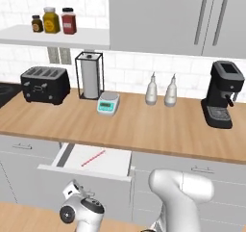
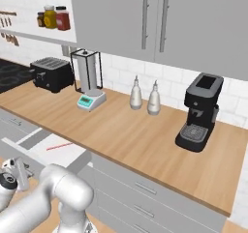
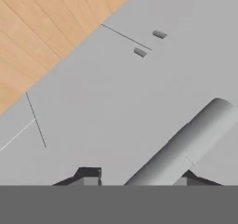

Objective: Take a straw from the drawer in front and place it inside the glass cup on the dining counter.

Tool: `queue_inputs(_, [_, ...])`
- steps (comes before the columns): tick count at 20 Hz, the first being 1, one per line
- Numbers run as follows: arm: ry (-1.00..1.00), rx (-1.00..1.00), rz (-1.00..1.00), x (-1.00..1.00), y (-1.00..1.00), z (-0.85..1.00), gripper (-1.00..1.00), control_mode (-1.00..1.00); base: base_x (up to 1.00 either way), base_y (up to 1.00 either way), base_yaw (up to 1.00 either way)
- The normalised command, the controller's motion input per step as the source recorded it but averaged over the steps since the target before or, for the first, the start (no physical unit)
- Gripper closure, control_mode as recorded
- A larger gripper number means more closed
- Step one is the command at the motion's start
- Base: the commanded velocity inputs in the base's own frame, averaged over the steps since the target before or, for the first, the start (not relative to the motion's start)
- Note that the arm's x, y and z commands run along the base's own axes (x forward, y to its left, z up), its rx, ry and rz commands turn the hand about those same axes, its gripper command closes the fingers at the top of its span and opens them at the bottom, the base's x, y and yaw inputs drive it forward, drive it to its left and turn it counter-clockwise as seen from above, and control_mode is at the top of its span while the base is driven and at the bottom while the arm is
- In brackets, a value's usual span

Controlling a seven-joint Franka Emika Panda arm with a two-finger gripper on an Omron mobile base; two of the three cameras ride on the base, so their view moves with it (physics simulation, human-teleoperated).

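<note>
Drawer-opening step apparently still under way: the gripper (image 1: pixel 72 190), fingers apart astride the bar handle (image 3: pixel 186 144), sits low before the drawer (image 1: pixel 120 156), the straw (image 1: pixel 92 158) lying above and beyond it inside; next likely: pull further, release, rise, reach in
</note>
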Motion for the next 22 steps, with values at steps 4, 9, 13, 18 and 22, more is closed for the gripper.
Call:
queue_inputs(4, [0.24,-0.56,0.33,-1.0,1.0,-1.0,1.0,-1.0,0.0,0.0,0.0])
queue_inputs(9, [0.15,-0.55,0.4,-1.0,1.0,-1.0,1.0,-1.0,0.0,0.0,0.0])
queue_inputs(13, [0.13,-0.37,0.47,-1.0,0.74,-0.83,1.0,-1.0,0.0,0.0,0.0])
queue_inputs(18, [0.03,0.07,0.12,-0.79,0.16,0.27,-1.0,-1.0,0.0,0.0,0.0])
queue_inputs(22, [0.01,0.43,-0.07,0.18,-0.37,0.99,-1.0,-1.0,0.0,0.0,0.0])
